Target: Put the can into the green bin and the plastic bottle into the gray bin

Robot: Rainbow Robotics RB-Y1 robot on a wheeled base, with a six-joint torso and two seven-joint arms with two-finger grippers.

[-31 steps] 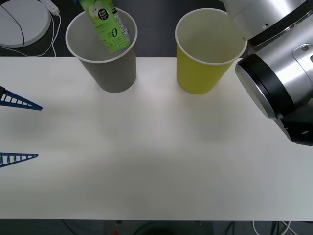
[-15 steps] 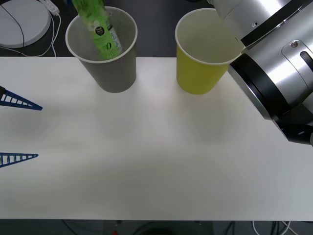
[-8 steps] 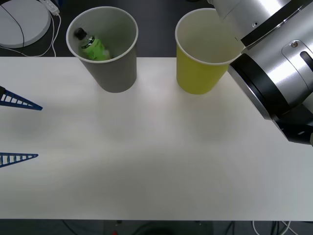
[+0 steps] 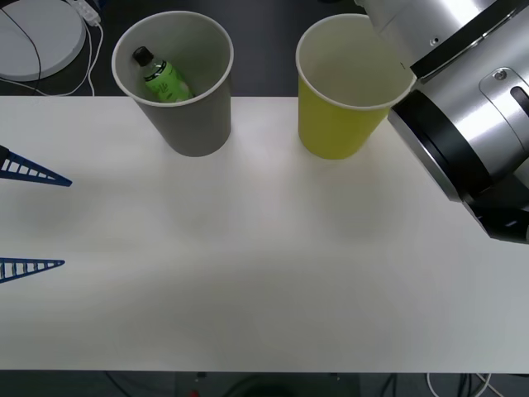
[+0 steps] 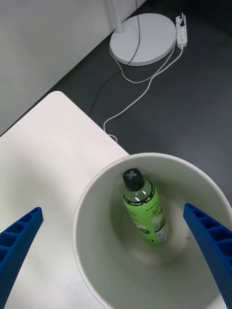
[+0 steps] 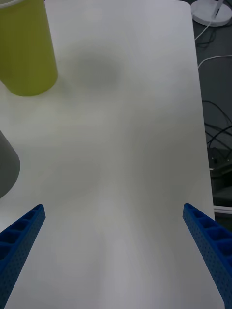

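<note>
The plastic bottle point(image 5: 143, 207) lies inside the gray bin point(image 4: 198, 124). The right claw point(image 5: 116, 260) hangs wide above it. The left claw point(image 4: 33, 219) gapes wide over the worktop point(image 4: 264, 273).

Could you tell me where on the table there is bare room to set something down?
The white table is bare in front of the gray bin and the green bin, between the open left gripper at its left edge and the right arm on the right. The strip between the bins is also bare. The gray bin already holds the plastic bottle, under the open right gripper.
</note>
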